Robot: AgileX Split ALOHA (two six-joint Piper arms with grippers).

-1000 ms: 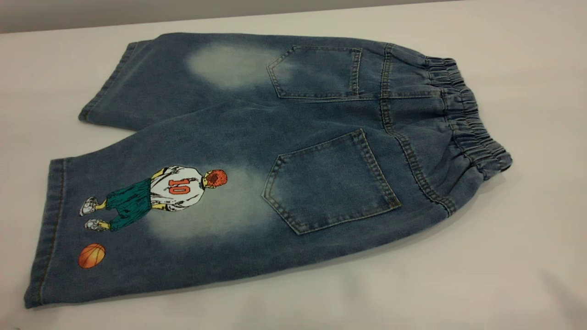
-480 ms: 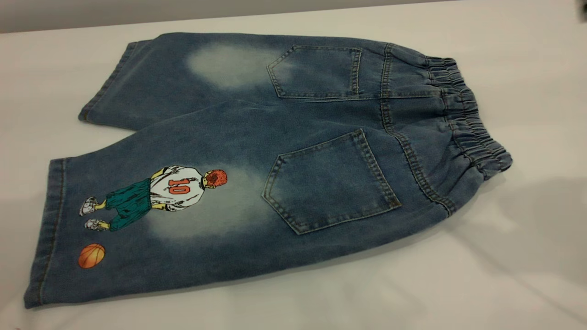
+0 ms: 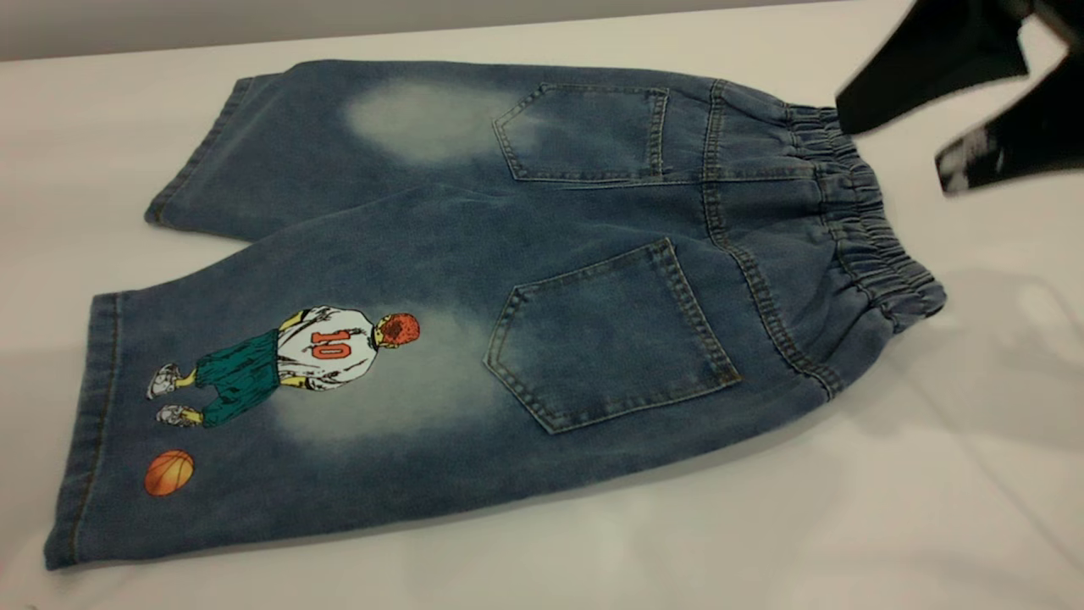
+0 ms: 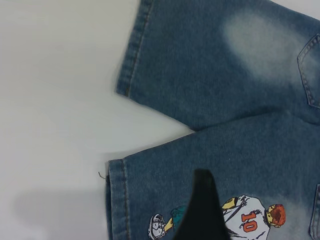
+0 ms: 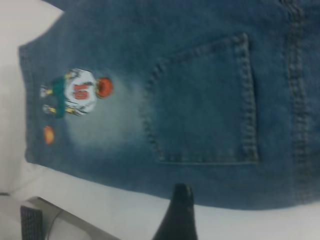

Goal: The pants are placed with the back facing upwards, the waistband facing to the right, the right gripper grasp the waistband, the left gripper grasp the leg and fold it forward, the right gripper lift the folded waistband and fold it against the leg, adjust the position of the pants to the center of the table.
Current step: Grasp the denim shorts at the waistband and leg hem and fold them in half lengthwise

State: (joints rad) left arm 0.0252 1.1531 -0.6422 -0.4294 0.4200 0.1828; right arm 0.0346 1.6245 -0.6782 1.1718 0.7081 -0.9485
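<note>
From the exterior camera I see the pants (image 3: 500,296) lying flat on the table (image 3: 931,508), back side up, both patch pockets showing. The waistband (image 3: 855,212) points toward the right gripper (image 3: 931,127), which enters at the upper right corner of that view. Its two black fingers (image 3: 923,59) are spread apart, with nothing between them; the nearer one hangs just above the far end of the waistband, the other out over bare table beyond it. I cannot tell from here whether either touches the cloth.

The left gripper does not show in the exterior view at all. Its own wrist camera gives it away: one dark finger (image 4: 202,210) sits over the printed leg (image 4: 220,190), covering part of the player print (image 4: 250,220), with the leg's hem (image 4: 116,200) off to the finger's side. The second finger is out of frame, so I cannot tell whether this gripper is spread or clenched.

The right wrist camera adds what the exterior hides: a single black fingertip (image 5: 179,212) over the table just off the edge of the pants, the near back pocket (image 5: 205,100) ahead of it, and the player print and orange ball (image 5: 48,134) farther along the leg.
</note>
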